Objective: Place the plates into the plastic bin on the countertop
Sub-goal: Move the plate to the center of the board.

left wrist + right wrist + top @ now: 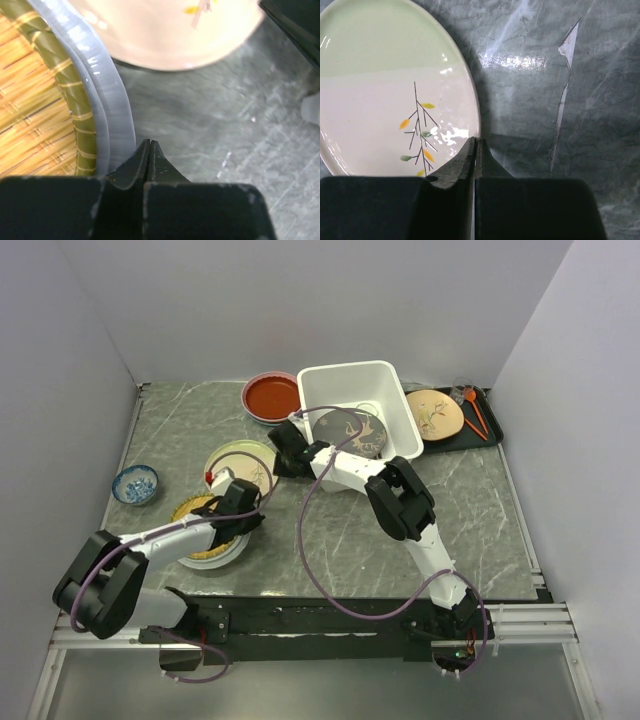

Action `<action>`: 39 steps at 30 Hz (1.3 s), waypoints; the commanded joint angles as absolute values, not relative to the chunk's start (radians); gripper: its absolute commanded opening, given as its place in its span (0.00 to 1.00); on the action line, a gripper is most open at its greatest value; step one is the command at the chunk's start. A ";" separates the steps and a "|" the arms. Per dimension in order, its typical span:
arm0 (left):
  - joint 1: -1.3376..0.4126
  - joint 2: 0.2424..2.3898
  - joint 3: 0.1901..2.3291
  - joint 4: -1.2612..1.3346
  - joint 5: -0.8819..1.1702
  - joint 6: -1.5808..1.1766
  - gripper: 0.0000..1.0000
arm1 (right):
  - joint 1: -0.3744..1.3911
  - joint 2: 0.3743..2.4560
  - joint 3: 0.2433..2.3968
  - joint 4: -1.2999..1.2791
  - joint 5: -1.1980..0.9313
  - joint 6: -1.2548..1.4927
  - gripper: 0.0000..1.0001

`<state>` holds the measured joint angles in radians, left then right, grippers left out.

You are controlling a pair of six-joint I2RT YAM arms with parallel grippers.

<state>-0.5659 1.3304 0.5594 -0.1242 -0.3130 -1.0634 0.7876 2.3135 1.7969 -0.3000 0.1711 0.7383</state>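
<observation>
Left gripper (148,146): jaws pressed together, nothing held, tips just beside the rim of the white plate (120,135), which carries the yellow lattice plate (35,100). Right gripper (474,145): jaws also together, empty, at the edge of the green-and-cream branch plate (385,85), which lies flat on the countertop (545,75). Farther back, the plastic bin (398,400) holds 1 dark plate (350,432) w/ gold tree. Red plate (272,395) sits just left of the bin. Cream plate (433,413) rests on the black tray (470,438) to the bin's right. Blue bowl (135,483) at far left.
</observation>
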 commanded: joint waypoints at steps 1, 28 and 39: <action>-0.525 1.278 0.519 -0.178 -0.345 -1.054 0.01 | 0.792 2.284 1.750 -0.307 0.156 0.709 0.00; -0.436 1.012 0.518 -0.210 -0.299 -0.966 0.08 | 0.825 2.146 1.509 -0.290 0.167 0.676 0.00; -0.436 1.135 0.561 -0.094 -0.232 -0.907 0.23 | 0.853 2.077 1.425 -0.340 0.207 0.689 0.00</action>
